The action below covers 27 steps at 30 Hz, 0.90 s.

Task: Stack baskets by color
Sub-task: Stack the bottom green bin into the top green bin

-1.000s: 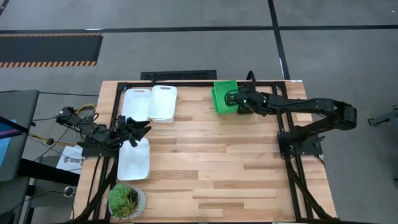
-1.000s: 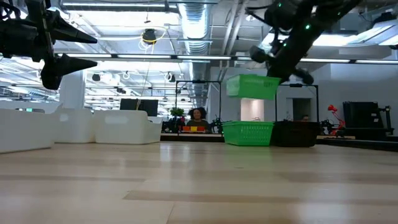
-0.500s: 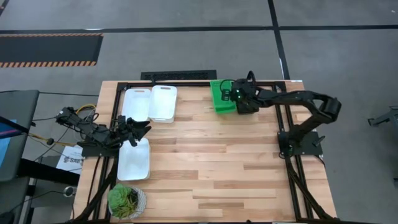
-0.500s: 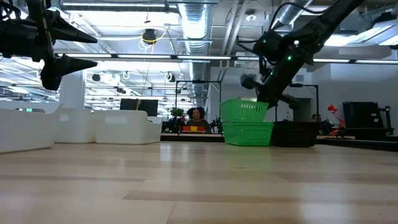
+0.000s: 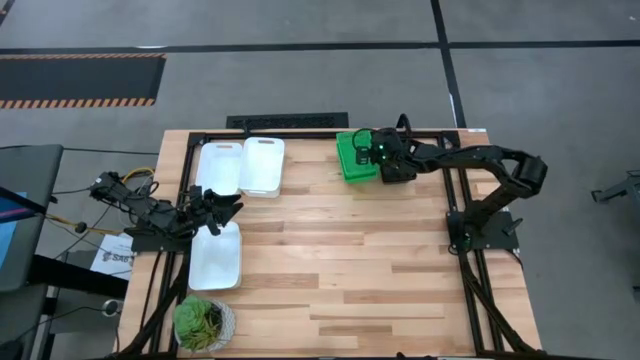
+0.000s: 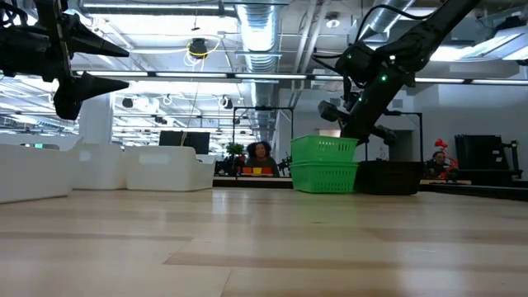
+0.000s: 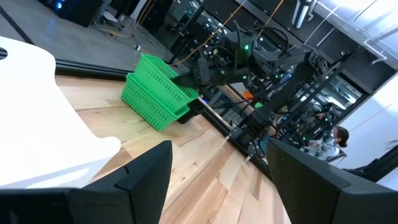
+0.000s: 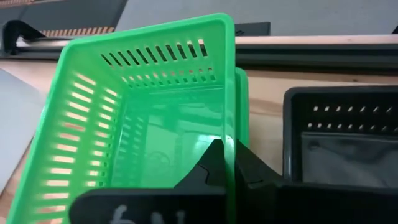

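Two green baskets sit stacked at the table's far edge, the upper one (image 6: 324, 148) on top of the lower one (image 6: 324, 176). My right gripper (image 5: 378, 153) is shut on the upper basket (image 8: 143, 112). A black basket (image 8: 339, 134) stands on the table just right of the green stack. Two white baskets (image 5: 220, 165) (image 5: 262, 165) stand at the far left and a third (image 5: 215, 255) nearer. My left gripper (image 5: 225, 208) waits open above the third, holding nothing. My right gripper pinches the upper green basket's wall on the side facing the table's right edge (image 8: 229, 124), one finger inside the basket and one outside. The fingers slant down from the right. The basket is at the top of the lower green basket (image 8: 242, 106), roughly level.
A round potted plant (image 5: 205, 322) stands at the near left corner. A black frame rail (image 5: 300, 133) runs along the table's far edge behind the baskets. The middle and near right of the wooden table (image 5: 360, 270) are bare boards.
My right gripper has gone down and a little toward the table's far left with the green basket, staying shut. The basket, lifted clear a second ago, has come down to the other green basket and is now at its rim, not yet nested in it.
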Available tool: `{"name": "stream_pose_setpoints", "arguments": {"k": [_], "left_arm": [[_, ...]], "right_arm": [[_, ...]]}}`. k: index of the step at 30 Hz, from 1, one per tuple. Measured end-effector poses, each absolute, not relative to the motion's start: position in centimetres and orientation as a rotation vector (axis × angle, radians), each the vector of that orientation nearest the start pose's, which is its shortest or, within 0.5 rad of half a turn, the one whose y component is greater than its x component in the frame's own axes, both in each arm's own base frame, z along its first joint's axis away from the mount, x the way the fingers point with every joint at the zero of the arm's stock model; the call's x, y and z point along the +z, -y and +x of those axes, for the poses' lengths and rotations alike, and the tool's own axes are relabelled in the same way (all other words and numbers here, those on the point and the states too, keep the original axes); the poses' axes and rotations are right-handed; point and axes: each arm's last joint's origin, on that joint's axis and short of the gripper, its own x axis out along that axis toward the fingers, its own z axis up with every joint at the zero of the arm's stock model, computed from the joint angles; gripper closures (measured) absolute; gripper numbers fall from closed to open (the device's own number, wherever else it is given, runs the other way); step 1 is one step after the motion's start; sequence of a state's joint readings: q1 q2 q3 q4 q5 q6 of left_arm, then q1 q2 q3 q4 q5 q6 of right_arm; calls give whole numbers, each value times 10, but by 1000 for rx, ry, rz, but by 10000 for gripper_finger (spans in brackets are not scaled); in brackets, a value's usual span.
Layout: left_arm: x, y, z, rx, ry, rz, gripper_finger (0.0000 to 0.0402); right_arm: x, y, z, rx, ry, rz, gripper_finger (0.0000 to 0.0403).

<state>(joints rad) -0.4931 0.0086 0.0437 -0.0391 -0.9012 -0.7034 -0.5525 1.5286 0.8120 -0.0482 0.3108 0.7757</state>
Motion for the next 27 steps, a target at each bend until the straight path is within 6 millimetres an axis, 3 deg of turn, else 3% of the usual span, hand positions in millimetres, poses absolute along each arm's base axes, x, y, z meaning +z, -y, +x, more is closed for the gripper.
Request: {"name": "stream_pose_setpoints", "arguments": {"k": [6, 14, 27], "left_arm": [[174, 20, 85, 392, 139, -686, 152], [174, 20, 85, 391, 139, -685, 152], [174, 20, 85, 390, 140, -691, 152]], "right_arm": [[185, 165, 253, -1085, -432, 785, 399], [162, 164, 263, -1094, -494, 792, 395], [157, 160, 266, -1168, -433, 872, 394]]}}
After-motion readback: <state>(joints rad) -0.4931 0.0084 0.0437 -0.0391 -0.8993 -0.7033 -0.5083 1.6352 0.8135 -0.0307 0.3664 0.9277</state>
